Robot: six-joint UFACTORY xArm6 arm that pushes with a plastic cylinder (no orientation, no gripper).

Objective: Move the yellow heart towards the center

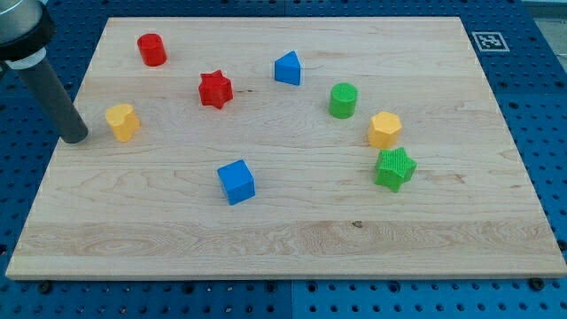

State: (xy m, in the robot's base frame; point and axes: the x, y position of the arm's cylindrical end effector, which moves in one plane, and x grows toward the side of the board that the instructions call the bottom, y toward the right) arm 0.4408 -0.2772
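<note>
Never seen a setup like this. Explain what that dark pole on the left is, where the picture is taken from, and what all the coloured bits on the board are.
There is a single picture, looking down at an angle on a wooden board that lies on a blue table with holes. Where the camera is mounted is not on record.

The dark pole is the end of a robot arm. It has no claw and holds nothing; it only pushes blocks by sliding my tip along the board.

Right now my tip rests near the view's left edge, just to the left of the yellow heart, with a small gap between them.

The other blocks: a red cylinder, a red star, a blue wedge-like block, a green cylinder, a yellow block with flat sides, a green star and a blue cube.
</note>
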